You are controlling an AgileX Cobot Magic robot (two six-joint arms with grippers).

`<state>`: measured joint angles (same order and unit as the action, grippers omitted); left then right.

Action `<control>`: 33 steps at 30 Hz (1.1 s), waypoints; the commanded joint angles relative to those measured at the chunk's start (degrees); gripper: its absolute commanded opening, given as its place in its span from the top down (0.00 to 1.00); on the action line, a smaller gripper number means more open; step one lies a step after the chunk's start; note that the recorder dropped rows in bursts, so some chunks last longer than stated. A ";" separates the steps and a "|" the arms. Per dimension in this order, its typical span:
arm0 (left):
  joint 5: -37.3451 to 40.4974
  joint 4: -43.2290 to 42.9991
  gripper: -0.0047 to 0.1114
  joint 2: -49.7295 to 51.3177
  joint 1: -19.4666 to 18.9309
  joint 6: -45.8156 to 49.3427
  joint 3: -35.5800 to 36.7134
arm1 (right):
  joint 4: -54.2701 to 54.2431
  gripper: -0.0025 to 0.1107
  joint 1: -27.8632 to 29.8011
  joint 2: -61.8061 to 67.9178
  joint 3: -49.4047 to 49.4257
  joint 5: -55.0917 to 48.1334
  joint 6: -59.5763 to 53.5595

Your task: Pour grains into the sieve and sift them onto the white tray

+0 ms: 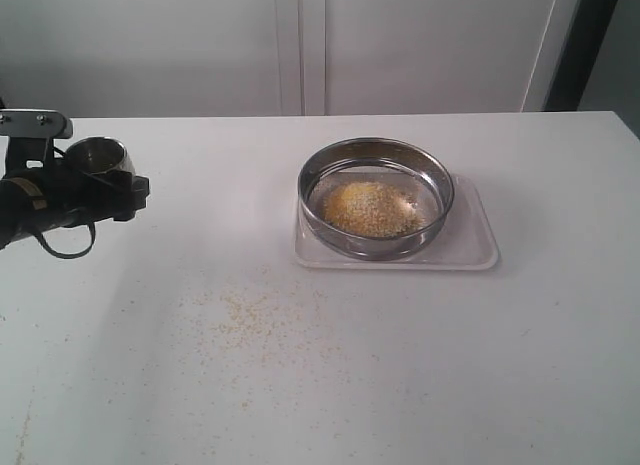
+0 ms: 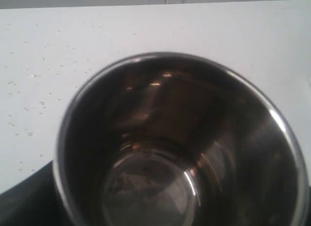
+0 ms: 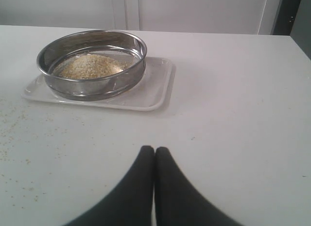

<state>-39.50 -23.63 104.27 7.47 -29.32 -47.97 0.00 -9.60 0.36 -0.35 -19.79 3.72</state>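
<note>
Exterior view: at the far left, the left gripper (image 1: 120, 180) was clamped on a small steel cup (image 1: 100, 153), held upright well above the table (image 1: 560, 365). The left wrist view looked into the cup (image 2: 180, 153) and showed it empty. Stray grains (image 1: 250, 315) lay scattered over the table, left of centre and near the front. Right of centre, the sieve (image 1: 377, 197) stood on the white tray (image 1: 470, 247), with a yellow and beige heap of grains piled on its mesh. In the right wrist view, the right gripper (image 3: 154, 158) had its fingers pressed together on nothing, well apart from the tray.
</note>
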 commanded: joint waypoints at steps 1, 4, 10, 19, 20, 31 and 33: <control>-1.21 -1.16 0.96 2.53 1.25 -1.56 -2.72 | 0.37 0.98 0.47 -0.36 0.35 0.10 -0.01; -1.21 -1.16 0.96 4.39 1.95 -1.56 -4.85 | 0.37 0.98 0.47 -0.36 0.35 0.10 -0.01; -0.86 -1.29 0.96 7.30 2.50 -1.32 -8.77 | 0.37 0.98 0.47 -0.36 0.35 0.10 -0.01; 0.08 -2.20 0.96 10.55 2.50 -1.32 -10.89 | 0.37 0.98 0.47 -0.36 0.35 0.10 -0.01; 0.08 -2.20 0.96 10.66 2.50 -1.32 -11.00 | 0.37 0.98 0.47 -0.36 0.35 0.10 -0.01; -2.08 -3.25 0.96 13.27 2.62 -1.92 -11.51 | 0.37 0.98 0.47 -0.36 0.35 0.10 -0.01; -2.49 -3.25 0.96 14.19 2.62 -1.92 -11.51 | 0.37 0.98 0.47 -0.36 0.35 0.10 -0.01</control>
<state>-40.64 -26.38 117.58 9.97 -30.76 -59.19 0.00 -9.60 0.36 -0.35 -19.79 3.72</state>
